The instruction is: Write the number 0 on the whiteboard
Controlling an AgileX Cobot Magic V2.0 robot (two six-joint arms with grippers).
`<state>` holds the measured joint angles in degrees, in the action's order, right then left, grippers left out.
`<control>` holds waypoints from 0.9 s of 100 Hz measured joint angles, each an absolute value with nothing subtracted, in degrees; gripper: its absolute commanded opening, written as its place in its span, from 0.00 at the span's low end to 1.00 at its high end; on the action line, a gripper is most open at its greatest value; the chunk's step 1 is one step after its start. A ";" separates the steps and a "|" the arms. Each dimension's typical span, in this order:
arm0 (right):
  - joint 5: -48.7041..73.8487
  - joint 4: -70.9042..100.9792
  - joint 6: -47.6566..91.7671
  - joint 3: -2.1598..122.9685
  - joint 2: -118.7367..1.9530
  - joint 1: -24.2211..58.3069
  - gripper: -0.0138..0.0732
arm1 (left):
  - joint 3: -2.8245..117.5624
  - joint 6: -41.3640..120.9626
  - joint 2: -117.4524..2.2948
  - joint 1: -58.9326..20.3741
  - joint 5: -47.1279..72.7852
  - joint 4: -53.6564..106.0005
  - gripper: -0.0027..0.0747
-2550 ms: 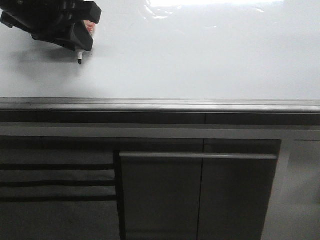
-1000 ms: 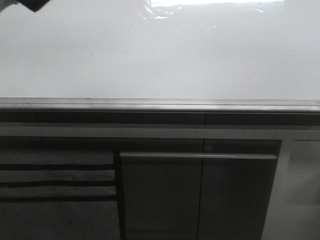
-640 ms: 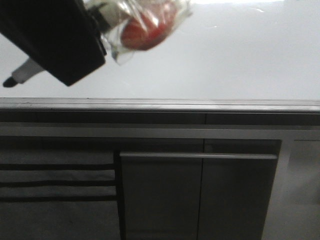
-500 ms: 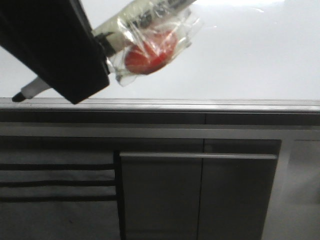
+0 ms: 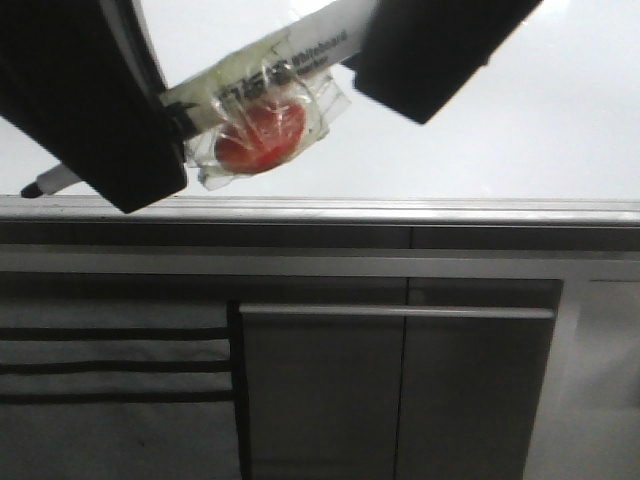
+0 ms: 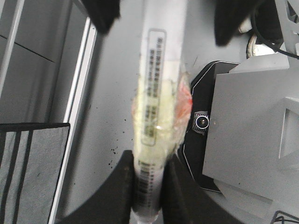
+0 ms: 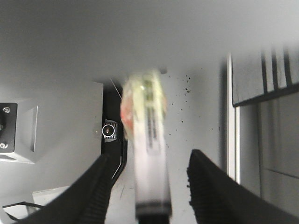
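Note:
My left gripper (image 5: pixel 150 150) is close in front of the camera and shut on a white whiteboard marker (image 5: pixel 300 55). The marker has clear tape and a red patch (image 5: pixel 262 135) round its middle; its black tip (image 5: pixel 30 188) points left, near the board's front edge. In the left wrist view the jaws (image 6: pixel 148 161) clamp the marker (image 6: pixel 159 93). My right gripper (image 5: pixel 430 50) is open, with its fingers (image 7: pixel 88 191) either side of the marker's back end (image 7: pixel 149 154) and not touching it. The whiteboard (image 5: pixel 500 140) is glossy white. No number 0 shows on it.
A grey metal edge strip (image 5: pixel 320 210) runs along the board's front. Below it are dark grey cabinet panels (image 5: pixel 320 400) with a horizontal bar handle (image 5: pixel 400 312). A grey mount with a small camera (image 6: pixel 203 122) lies under the grippers in the wrist views.
My left gripper left the view at the top left, then came back close to the camera holding the marker. My right gripper has come in at the top right round the marker's back end.

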<state>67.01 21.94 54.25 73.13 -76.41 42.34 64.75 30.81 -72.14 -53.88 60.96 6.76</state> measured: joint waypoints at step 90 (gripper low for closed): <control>65.40 22.42 54.63 73.35 -77.51 42.74 0.25 | 64.75 30.94 -72.27 -53.88 60.08 5.43 0.23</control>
